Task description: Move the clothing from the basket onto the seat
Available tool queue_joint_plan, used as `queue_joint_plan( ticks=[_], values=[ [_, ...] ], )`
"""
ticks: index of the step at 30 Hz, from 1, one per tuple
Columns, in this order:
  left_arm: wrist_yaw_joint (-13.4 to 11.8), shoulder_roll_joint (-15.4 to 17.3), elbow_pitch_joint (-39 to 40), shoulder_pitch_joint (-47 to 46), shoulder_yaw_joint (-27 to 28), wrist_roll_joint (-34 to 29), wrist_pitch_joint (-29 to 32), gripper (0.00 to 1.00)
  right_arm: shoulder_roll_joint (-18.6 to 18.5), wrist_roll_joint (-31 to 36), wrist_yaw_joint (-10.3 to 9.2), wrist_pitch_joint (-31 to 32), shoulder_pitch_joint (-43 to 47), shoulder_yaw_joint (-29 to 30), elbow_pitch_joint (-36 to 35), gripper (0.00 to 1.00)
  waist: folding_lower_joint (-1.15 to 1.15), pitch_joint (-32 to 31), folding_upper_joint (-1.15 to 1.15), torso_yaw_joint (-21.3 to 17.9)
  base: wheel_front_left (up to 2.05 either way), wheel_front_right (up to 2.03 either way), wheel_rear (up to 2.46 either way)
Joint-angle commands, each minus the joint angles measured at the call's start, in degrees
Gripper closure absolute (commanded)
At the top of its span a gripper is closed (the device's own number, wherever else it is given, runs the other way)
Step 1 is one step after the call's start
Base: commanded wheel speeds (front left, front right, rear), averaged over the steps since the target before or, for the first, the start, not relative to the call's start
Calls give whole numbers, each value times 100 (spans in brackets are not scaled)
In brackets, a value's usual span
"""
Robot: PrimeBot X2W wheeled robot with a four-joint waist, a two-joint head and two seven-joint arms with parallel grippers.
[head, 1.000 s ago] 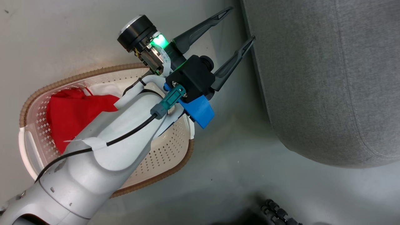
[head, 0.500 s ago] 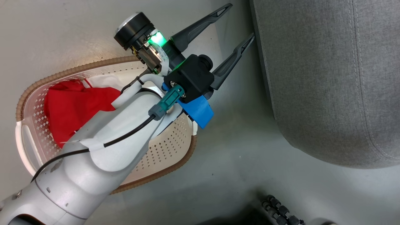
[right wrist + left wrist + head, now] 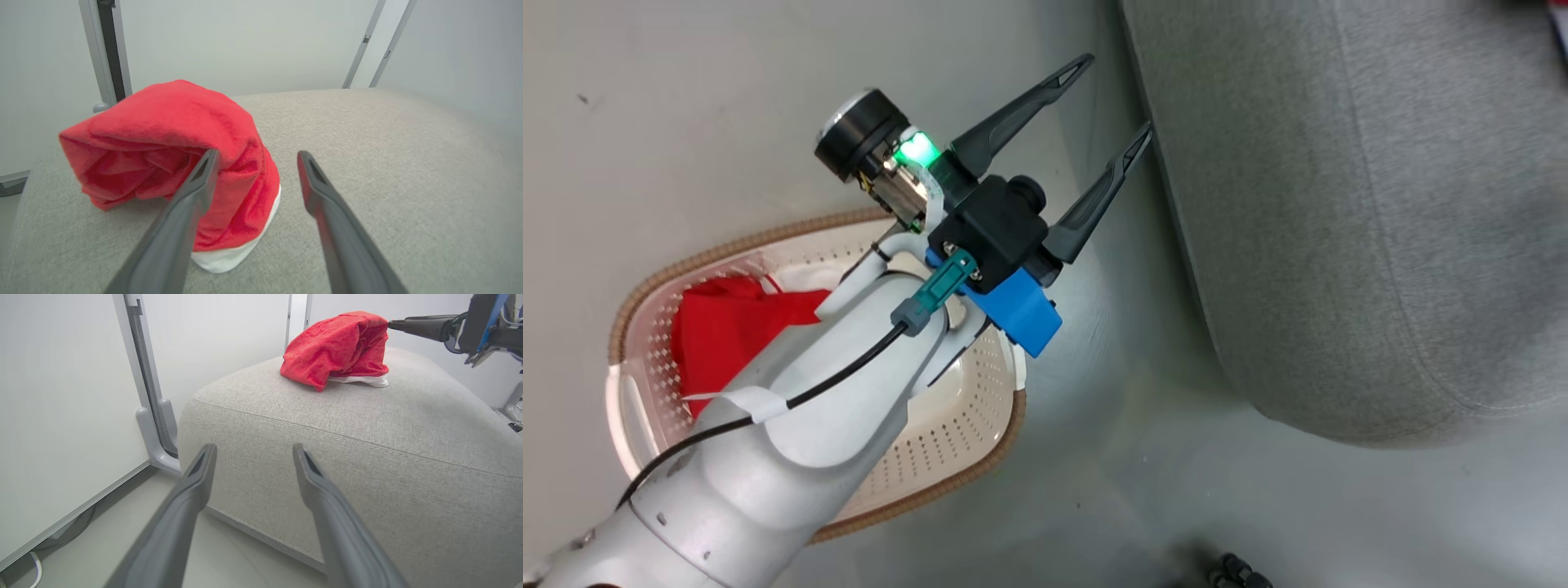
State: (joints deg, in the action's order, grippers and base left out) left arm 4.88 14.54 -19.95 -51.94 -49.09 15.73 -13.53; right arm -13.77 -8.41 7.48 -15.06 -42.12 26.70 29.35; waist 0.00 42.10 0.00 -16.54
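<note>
The seat (image 3: pixel 1339 204) already carries one garment (image 3: pixel 339 347), a red heap with a white edge showing under it, lying on the seat's top near a rounded corner. The basket (image 3: pixel 727 249) stands on the floor (image 3: pixel 1135 457) beside the seat, apart from it. More clothing (image 3: pixel 727 327) is left in it: red fabric with a bit of white behind, partly hidden by the left forearm (image 3: pixel 792 441). The task therefore looks about half done, with one piece delivered and at least one to fetch. How many pieces remain in the basket cannot be told.

The left tool (image 3: pixel 1117 93) hangs over the floor just beside the seat, pointing at the seat's side. Its fingers are spread and hold nothing. The right tool (image 3: pixel 257 154) is over the seat's top, also spread wide. One of its fingers lies against the garment, with nothing pinched between the two, so the garment appears released. The next step is likely a reach away from the seat, into the basket.
</note>
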Motion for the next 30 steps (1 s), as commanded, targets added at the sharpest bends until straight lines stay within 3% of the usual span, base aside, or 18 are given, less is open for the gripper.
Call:
queue_joint_plan(
  ticks=[1, 13, 22, 30],
  values=[
    [-46, -8, -29, 93, 20, 37, -46, 0, 52, 57, 3, -18, 190, -31, -93, 0, 0, -344, 0, -31, 0, 0, 0],
    [-326, -110, 24, 1024, 570, 321, -170, 0, 433, 152, 3, -18, 1639, -772, -1285, 0, 0, -1680, 0, 126, 0, 0, 0],
    [-625, -126, 521, 2115, 1675, 201, -172, 0, 607, 110, 3, -17, 2472, -1610, -2100, 0, 0, -2573, 0, 586, 0, 0, 0],
    [-636, -246, 779, 2853, 2470, -33, -173, 0, 675, 115, 3, -18, 3009, -2113, -2544, 0, 0, -3042, 0, 1056, 0, 0, 0]
  ],
)
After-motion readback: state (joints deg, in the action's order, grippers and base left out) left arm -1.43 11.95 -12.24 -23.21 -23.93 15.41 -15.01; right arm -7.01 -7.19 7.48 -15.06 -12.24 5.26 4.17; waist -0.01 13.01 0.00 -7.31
